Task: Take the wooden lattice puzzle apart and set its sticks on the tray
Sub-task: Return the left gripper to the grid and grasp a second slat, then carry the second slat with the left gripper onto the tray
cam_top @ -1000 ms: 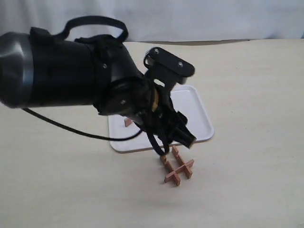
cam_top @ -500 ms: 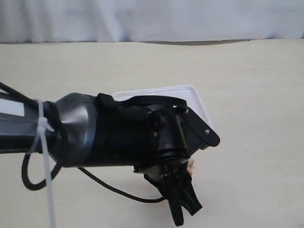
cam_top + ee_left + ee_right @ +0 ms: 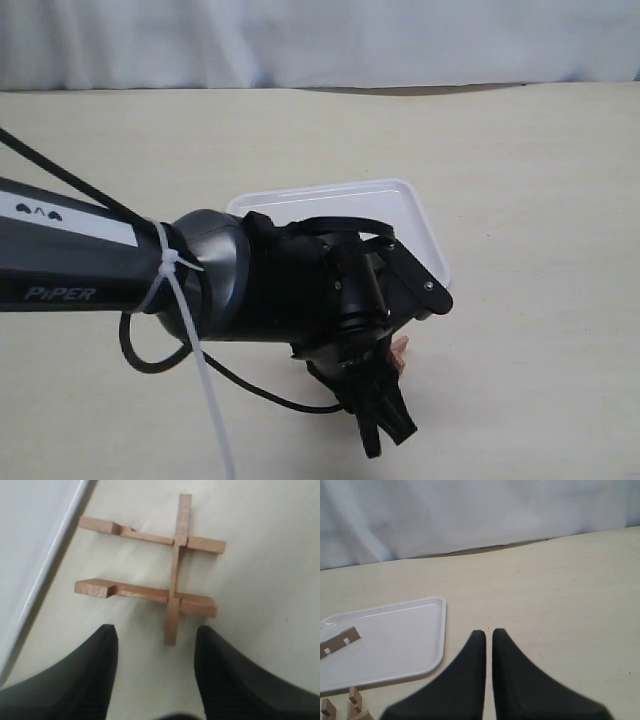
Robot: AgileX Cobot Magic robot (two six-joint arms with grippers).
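Observation:
The wooden lattice puzzle [image 3: 174,580] lies on the table beside the tray [image 3: 30,545]. It shows three reddish-brown sticks: two parallel bars crossed by one. My left gripper [image 3: 155,636] hovers over it, open, and the near end of the crossing stick lies just between the fingertips [image 3: 106,640], untouched. In the exterior view the left arm hides nearly all of the puzzle [image 3: 399,352]. One loose stick [image 3: 340,641] lies on the tray [image 3: 405,640]. My right gripper [image 3: 488,633] is shut on nothing, above bare table beside the tray.
The left arm [image 3: 270,290] with its cable [image 3: 150,365] and white zip tie covers the near half of the tray [image 3: 420,215]. A white cloth backdrop [image 3: 320,40] runs along the table's far edge.
The left arm has swung from above the tray's front edge to low over the puzzle, hiding it in the exterior view. Its jaws have narrowed somewhat.

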